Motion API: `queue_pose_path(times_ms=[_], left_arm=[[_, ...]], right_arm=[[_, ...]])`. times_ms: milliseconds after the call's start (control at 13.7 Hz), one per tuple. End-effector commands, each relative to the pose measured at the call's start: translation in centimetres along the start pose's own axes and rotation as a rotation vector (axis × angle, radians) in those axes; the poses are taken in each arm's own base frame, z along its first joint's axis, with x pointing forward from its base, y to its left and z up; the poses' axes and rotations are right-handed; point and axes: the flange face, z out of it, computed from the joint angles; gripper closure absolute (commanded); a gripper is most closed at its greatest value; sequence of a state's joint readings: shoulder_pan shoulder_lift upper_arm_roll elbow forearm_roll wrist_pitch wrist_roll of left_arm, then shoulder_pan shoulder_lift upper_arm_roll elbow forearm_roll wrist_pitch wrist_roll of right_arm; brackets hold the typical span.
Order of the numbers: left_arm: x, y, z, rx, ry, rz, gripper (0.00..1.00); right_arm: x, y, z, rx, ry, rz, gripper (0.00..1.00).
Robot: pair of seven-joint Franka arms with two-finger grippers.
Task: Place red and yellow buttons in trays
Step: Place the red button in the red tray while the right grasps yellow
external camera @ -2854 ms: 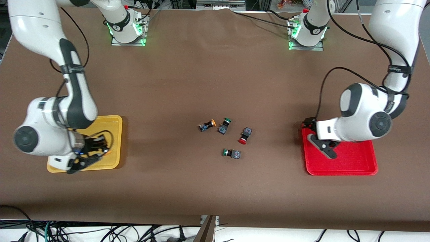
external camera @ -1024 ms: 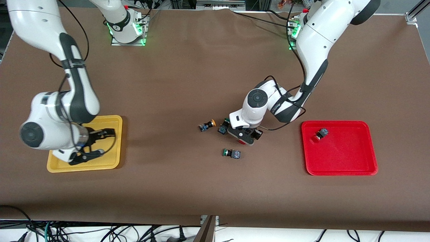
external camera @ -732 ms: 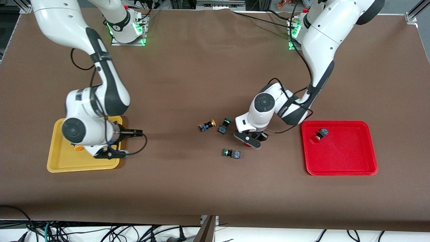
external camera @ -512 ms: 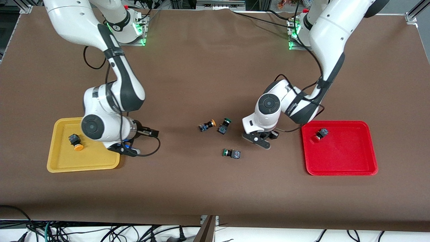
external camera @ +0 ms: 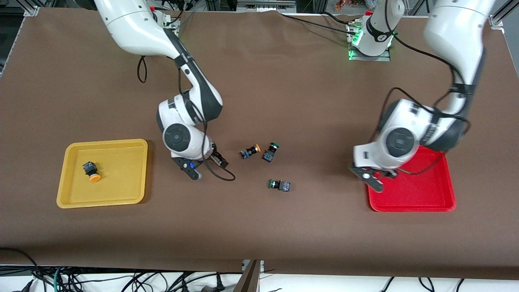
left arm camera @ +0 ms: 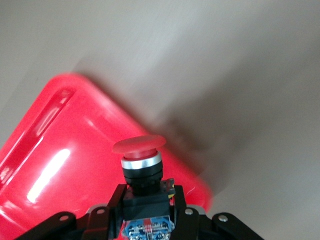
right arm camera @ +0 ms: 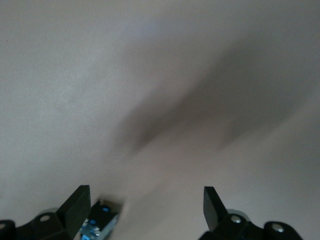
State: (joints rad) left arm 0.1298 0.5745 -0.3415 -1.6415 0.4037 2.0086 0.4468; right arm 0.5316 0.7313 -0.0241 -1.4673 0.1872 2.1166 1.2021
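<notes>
Change since half a second ago is plain: my left gripper [external camera: 375, 178] has left the middle of the table and now hangs over the red tray's [external camera: 409, 198] corner nearest the loose switches, clenched on a red button [left arm camera: 142, 165] whose cap points away from my fingers [left arm camera: 177, 200] in the left wrist view. My right gripper [external camera: 206, 167] has swung away from the yellow tray [external camera: 101, 200] and now hovers over bare brown table [external camera: 259, 227] between that tray and the cluster, fingers spread wide with nothing between them. One orange-yellow button [external camera: 91, 170] lies inside the yellow tray, near its end toward the right arm's side of the table, clear of every rim. A second orange-yellow button [external camera: 249, 151] lies loose at mid-table, just beside a green-capped switch [external camera: 271, 151]; another green-capped switch [external camera: 279, 185] sits apart from them, nearer the front camera. My left arm covers much of the red tray, so I cannot tell what lies in it. Open cloth stretches wide between the cluster and the red tray, and along the whole strip nearest the front camera. Near my right fingers, the loose orange-yellow button is close.
</notes>
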Motion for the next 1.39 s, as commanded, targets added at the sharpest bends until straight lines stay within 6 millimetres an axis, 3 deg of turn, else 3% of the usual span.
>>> queue_pose_path(times_ms=[0,146,366,512,585,659,732,805,951,1098,1317], left_arm=[[-4.0,-4.9,3.3,-0.058,0.043,0.148,0.88],[-6.9,-9.0,6.3,-0.049,0.107,0.213,0.88],[-10.2,-12.5,10.0,-0.039,0.165,0.243,0.87],[-10.7,-12.8,11.5,-0.058,0.175,0.243,0.78],[-10.7,-12.8,11.6,-0.061,0.176,0.243,0.43],[-10.8,-12.9,11.3,-0.06,0.178,0.239,0.0],[-11.1,-13.1,11.0,-0.059,0.181,0.229,0.0],[-11.6,-13.5,10.2,-0.062,0.189,0.21,0.0],[-12.3,-13.8,6.5,-0.06,0.208,0.165,0.0],[-12.4,-13.0,1.8,-0.119,0.229,0.068,0.0],[-12.8,-11.2,-3.8,-0.169,0.187,-0.081,0.0]], right_arm=[[-1.2,-0.8,0.3,0.028,0.02,0.083,0.0],[-2.2,-1.5,0.8,0.043,0.026,0.105,0.0],[-4.6,-2.5,2.1,0.065,0.045,0.137,0.0],[-5.6,-2.9,3.3,0.065,0.067,0.157,0.0],[-6.3,-3.2,3.9,0.065,0.071,0.164,0.0],[-7.0,-3.5,4.4,0.072,0.076,0.17,0.0],[-7.7,-3.7,5.0,0.067,0.083,0.172,0.0],[-8.1,-3.9,5.2,0.068,0.096,0.171,0.0],[-8.2,-4.0,5.5,0.072,0.103,0.177,0.0],[-9.1,-4.2,6.1,0.075,0.105,0.165,0.0],[-9.5,-4.3,6.8,0.086,0.109,0.166,0.03]])
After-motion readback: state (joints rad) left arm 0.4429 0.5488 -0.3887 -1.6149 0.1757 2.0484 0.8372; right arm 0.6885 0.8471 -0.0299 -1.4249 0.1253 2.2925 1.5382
